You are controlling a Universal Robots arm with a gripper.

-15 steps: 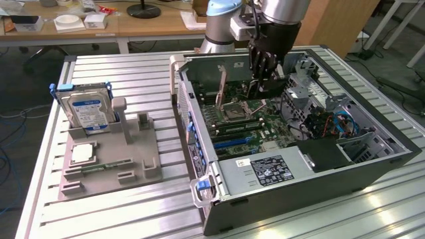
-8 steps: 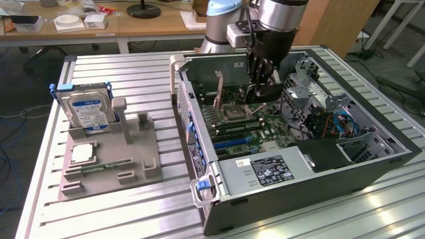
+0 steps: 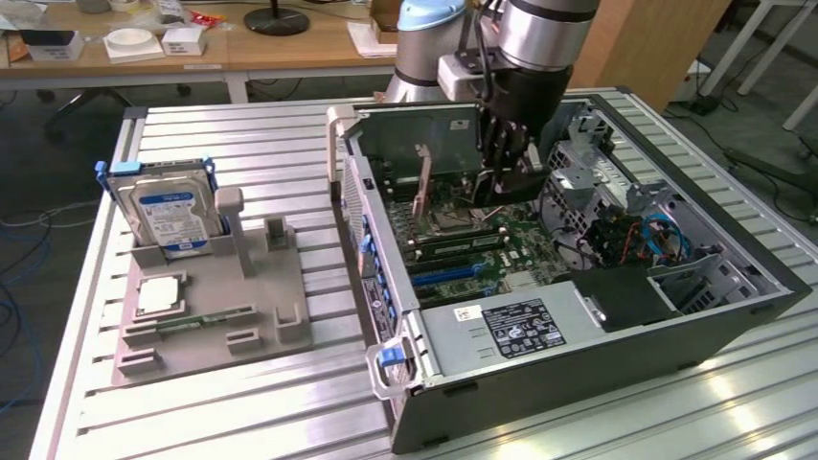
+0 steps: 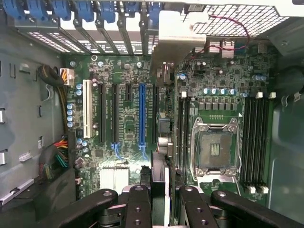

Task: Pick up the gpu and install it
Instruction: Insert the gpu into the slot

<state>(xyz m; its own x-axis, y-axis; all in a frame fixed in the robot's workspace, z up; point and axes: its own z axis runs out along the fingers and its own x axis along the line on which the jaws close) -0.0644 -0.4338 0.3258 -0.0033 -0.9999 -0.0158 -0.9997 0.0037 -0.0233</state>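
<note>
One gpu edge-on in pincer grip, long axis along slots, bracket toward latches

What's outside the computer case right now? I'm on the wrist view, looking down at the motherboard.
Observer: A grey parts holder sits on the slatted table, to the exterior view's left of the case. A hard drive with a blue label stands upright in it.
Operator: Anything else in that holder?
Observer: A narrow green memory stick lies flat near the holder's front edge.
Operator: How is the arm coming in?
Observer: It comes straight down from above. The gripper, closed on the gpu, reaches into the open case near its rear wall.
</note>
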